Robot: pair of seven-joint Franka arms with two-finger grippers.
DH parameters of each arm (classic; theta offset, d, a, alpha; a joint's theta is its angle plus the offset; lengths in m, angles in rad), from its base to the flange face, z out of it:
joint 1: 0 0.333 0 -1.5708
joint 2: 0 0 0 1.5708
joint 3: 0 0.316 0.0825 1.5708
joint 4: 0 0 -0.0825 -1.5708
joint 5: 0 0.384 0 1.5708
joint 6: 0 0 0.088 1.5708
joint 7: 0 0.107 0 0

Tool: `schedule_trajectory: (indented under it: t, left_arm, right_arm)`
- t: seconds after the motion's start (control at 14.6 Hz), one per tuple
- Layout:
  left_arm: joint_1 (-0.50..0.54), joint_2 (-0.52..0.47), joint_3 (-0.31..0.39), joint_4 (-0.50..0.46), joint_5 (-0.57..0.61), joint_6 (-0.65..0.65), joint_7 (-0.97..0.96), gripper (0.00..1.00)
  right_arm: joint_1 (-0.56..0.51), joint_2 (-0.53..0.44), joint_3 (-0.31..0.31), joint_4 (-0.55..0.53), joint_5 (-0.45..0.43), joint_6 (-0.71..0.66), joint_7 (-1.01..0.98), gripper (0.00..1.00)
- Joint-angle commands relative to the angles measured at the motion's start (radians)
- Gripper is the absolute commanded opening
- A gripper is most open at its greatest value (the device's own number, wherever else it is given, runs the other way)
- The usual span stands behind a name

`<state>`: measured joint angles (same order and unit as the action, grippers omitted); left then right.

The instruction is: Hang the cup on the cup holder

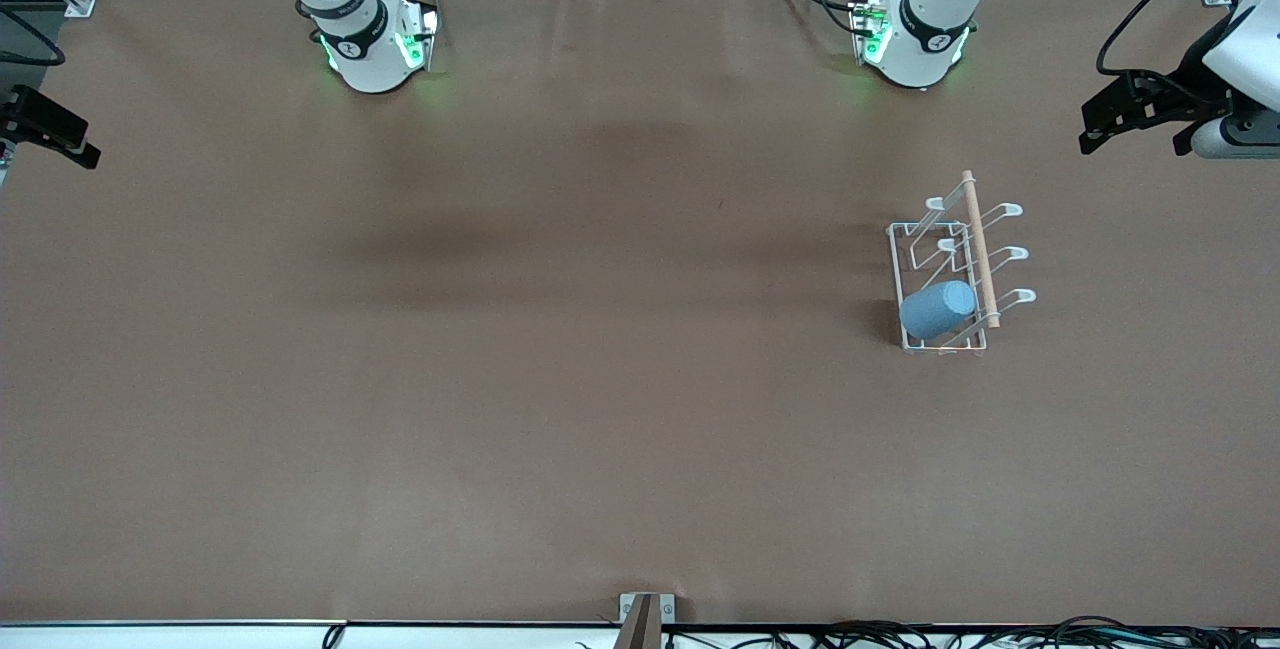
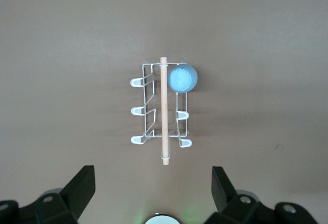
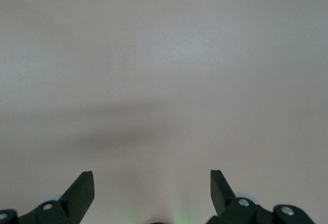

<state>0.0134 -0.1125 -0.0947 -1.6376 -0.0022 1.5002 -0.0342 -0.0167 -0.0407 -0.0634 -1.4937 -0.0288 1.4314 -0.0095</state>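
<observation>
The white wire cup holder with its wooden dowel stands on the brown table toward the left arm's end. The light blue cup hangs tilted, mouth down, on the holder's prong nearest the front camera. No gripper touches it. My left gripper is open and empty, up in the air at the table's edge by the left arm's end, apart from the holder. Its wrist view shows the holder, the cup and the open gripper. My right gripper waits at the right arm's end, open and empty.
A brown cover spans the whole table. A small metal bracket and cables sit at the table edge nearest the front camera. The two arm bases stand along the edge farthest from that camera.
</observation>
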Motion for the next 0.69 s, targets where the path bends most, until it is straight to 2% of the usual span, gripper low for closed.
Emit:
schedule_trajectory:
  t: [0.0, 0.62]
  left_arm:
    - [0.003, -0.021, -0.002, -0.015, -0.007, 0.015, 0.0, 1.0]
    - [0.003, 0.02, 0.0, 0.041, -0.006, 0.008, 0.0, 1.0]
  right_arm:
    - [-0.006, -0.013, 0.004, -0.01, -0.008, 0.001, 0.002, 1.0]
    - [-0.009, -0.011, 0.002, -0.011, -0.008, 0.003, -0.007, 1.0]
